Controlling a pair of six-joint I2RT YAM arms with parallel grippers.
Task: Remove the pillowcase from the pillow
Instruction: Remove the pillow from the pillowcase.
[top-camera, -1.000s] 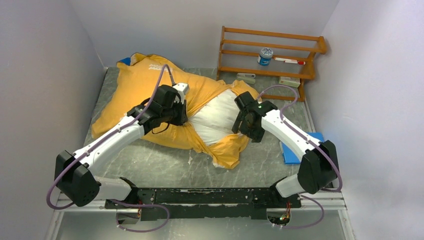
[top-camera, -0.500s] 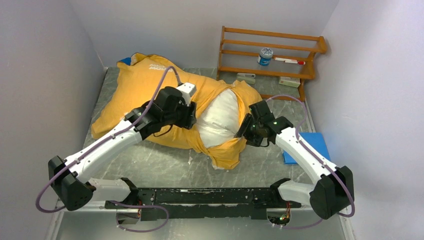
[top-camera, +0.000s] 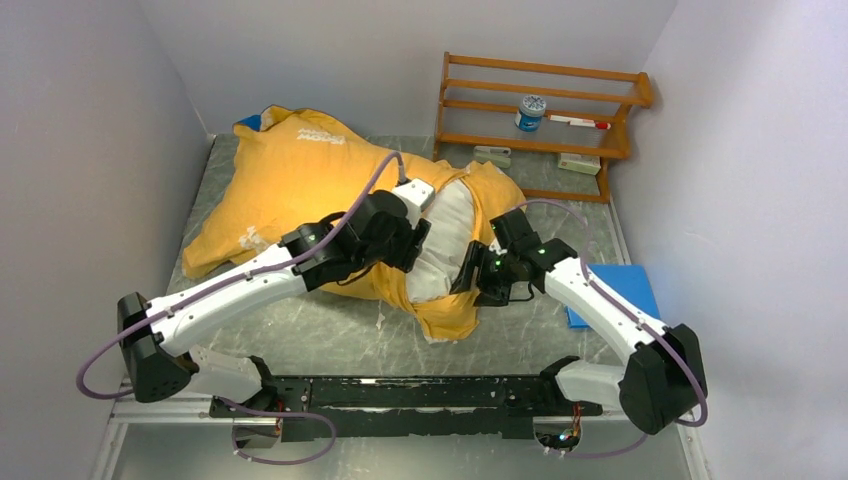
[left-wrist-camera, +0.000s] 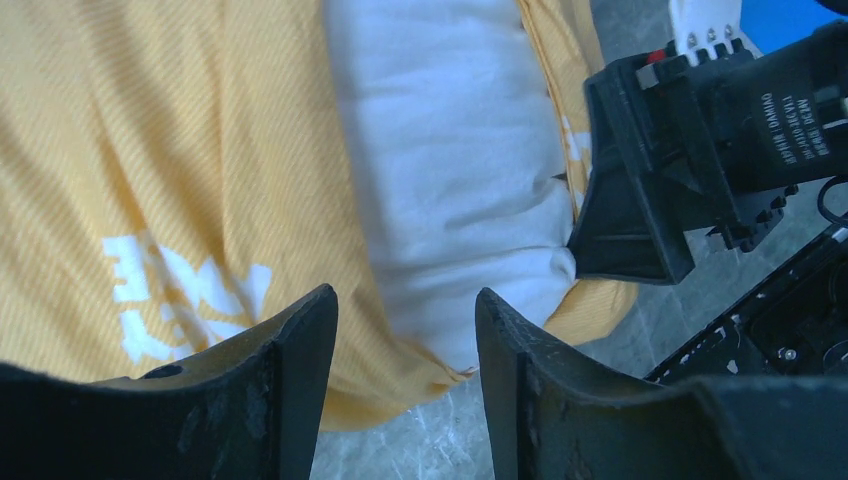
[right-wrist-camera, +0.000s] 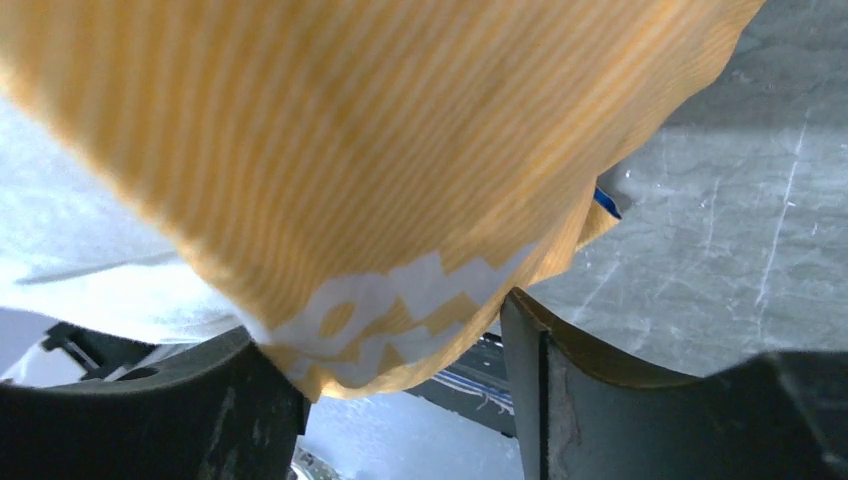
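The pillowcase (top-camera: 290, 190) lies yellow-orange side up over most of the white pillow (top-camera: 445, 235), which shows through the opening at the right end. My left gripper (top-camera: 418, 238) hovers over the opening's left edge. In the left wrist view it (left-wrist-camera: 405, 335) is open and empty above the pillowcase (left-wrist-camera: 180, 150) hem and the pillow (left-wrist-camera: 450, 150). My right gripper (top-camera: 468, 278) is at the pillow's near right corner. In the right wrist view it (right-wrist-camera: 400, 370) is open, with a lettered fold of the pillowcase (right-wrist-camera: 350, 130) hanging between its fingers.
A wooden rack (top-camera: 540, 100) stands at the back right with a small jar (top-camera: 532, 110) and a marker on it. A flat blue pad (top-camera: 615, 290) lies by the right arm. Walls close in on the left, back and right.
My left gripper has moved right along the pillowcase to the opening's edge. My right gripper has moved to the pillow's near corner. Less white pillow shows.
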